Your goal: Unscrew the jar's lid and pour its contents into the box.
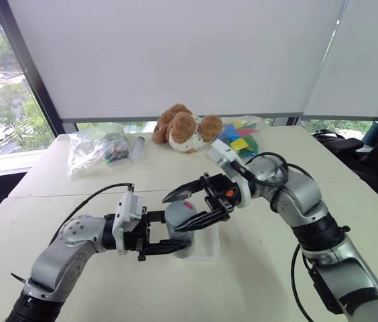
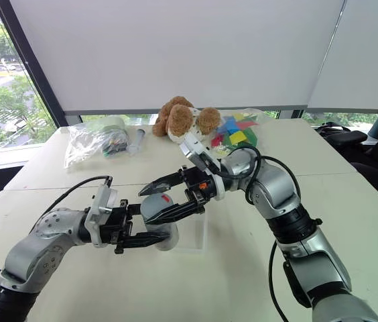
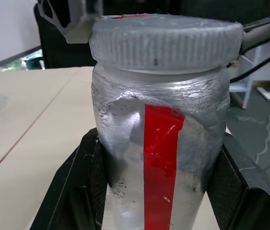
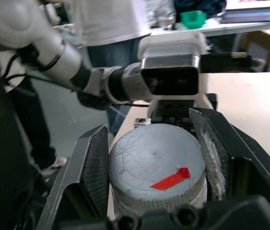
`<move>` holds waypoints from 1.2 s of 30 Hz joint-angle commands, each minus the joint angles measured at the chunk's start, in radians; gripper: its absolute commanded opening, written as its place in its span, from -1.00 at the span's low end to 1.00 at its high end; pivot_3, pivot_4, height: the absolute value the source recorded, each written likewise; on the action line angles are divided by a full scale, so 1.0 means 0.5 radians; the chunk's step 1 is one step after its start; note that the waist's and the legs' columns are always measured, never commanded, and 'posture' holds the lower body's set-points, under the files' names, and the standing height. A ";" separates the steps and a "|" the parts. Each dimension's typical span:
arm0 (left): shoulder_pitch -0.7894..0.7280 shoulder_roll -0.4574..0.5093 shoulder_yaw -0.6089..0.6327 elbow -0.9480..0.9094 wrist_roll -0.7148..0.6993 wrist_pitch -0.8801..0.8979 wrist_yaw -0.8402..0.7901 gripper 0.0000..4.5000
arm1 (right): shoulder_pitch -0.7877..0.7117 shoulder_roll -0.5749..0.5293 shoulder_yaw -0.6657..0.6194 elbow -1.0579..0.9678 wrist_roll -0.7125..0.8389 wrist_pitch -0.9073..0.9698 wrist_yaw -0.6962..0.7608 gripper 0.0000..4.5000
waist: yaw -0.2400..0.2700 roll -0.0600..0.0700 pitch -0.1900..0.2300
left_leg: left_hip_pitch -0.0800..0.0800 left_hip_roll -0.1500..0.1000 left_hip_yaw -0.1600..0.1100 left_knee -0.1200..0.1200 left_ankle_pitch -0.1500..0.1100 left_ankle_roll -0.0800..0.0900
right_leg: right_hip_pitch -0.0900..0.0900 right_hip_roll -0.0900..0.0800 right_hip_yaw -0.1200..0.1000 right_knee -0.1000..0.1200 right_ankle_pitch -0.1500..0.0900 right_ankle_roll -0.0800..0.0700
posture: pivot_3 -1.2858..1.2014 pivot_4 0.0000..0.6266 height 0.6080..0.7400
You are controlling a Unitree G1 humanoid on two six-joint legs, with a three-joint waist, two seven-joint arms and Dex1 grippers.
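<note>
The step in hand looks to be loosening the lid, and it will go best if the left gripper keeps the jar from turning while the other arm twists about the jar's own axis, without tilting it, since the lid is not yet off and nothing should spill before the jar is over the box. Starting on the left, that gripper reaches in level from the side and its two black fingers are closed onto the lower body of the grey jar, one pad against each side, with the red strip facing its wrist camera. The jar is held upright well above the table, over or close beside the near end of the clear shallow box; which of the two I cannot tell. The lid sits flat and fully seated on top. To the right, the right gripper comes in from the opposite side, its fingers opening around the ribbed edge of the lid, no longer clamping it.
</note>
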 commanded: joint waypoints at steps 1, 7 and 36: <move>-0.004 0.014 0.019 -0.054 -0.053 -0.036 -0.069 -0.06 | -0.064 -0.004 -0.079 0.001 -0.006 -0.056 0.033 0.49 | 0.004 0.000 0.000 | 0.000 0.000 0.000 0.000 0.000 0.000 | 0.000 0.000 0.000 0.000 0.000 0.000 | 0.03 -0.52 1.00; 0.043 -0.023 0.089 -0.011 -0.027 -0.035 0.046 -0.06 | 0.011 -0.021 -0.336 -0.105 0.113 0.087 -0.265 0.98 | 0.009 0.000 0.000 | -0.001 -0.001 -0.001 0.000 0.000 -0.001 | 0.000 -0.002 0.000 0.000 0.000 0.000 | 0.03 -0.52 1.00; -0.064 -0.168 0.023 0.133 0.125 -0.059 0.227 -0.06 | 0.168 0.173 -0.143 -0.321 -0.120 0.331 -0.978 0.98 | 0.007 0.001 0.000 | -0.008 -0.002 -0.001 0.001 0.000 -0.002 | -0.007 -0.002 0.000 0.000 0.000 0.000 | 0.03 -0.52 1.00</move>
